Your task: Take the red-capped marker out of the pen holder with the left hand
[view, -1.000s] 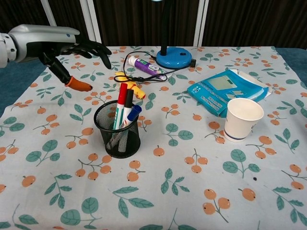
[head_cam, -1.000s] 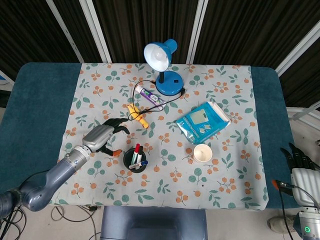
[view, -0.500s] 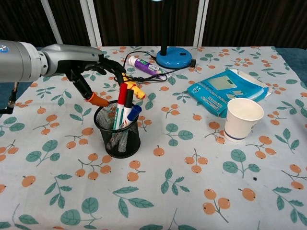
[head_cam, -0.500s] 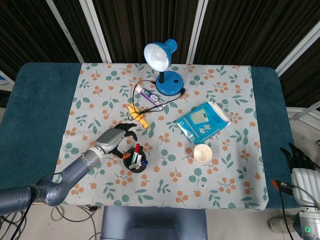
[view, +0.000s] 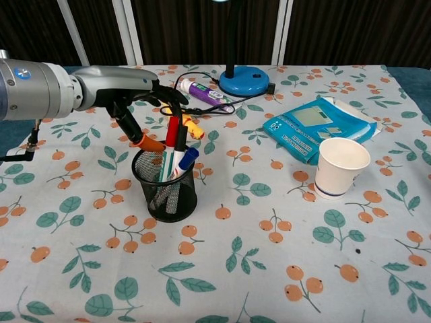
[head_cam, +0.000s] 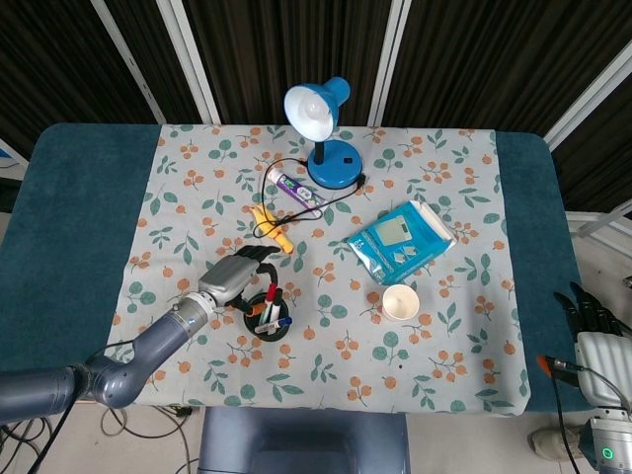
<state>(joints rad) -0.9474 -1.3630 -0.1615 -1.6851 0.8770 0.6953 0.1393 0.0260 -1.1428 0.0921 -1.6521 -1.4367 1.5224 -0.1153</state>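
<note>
The black mesh pen holder [view: 165, 188] [head_cam: 267, 318] stands near the table's front left. The red-capped marker [view: 171, 132] [head_cam: 270, 293] stands upright in it beside a black-capped marker [view: 180, 138] and a blue-capped one [view: 189, 156]. My left hand [view: 135, 99] [head_cam: 240, 276] hovers at the holder's far left rim. Its fingers spread behind the marker tops and its orange-tipped thumb [view: 151, 143] hangs just left of the red cap. It holds nothing. My right hand [head_cam: 594, 314] hangs off the table's right side with its fingers apart, empty.
Behind the holder lie a yellow object [view: 191, 127], a black cable [view: 202, 77] and a purple tube [view: 200, 91]. A blue desk lamp [head_cam: 321, 128] stands at the back. A blue packet [view: 318, 128] and a white paper cup [view: 341, 167] sit to the right.
My left hand has moved right and toward the holder, from open cloth at the left to the holder's rim beside the red cap. The markers have not moved.
</note>
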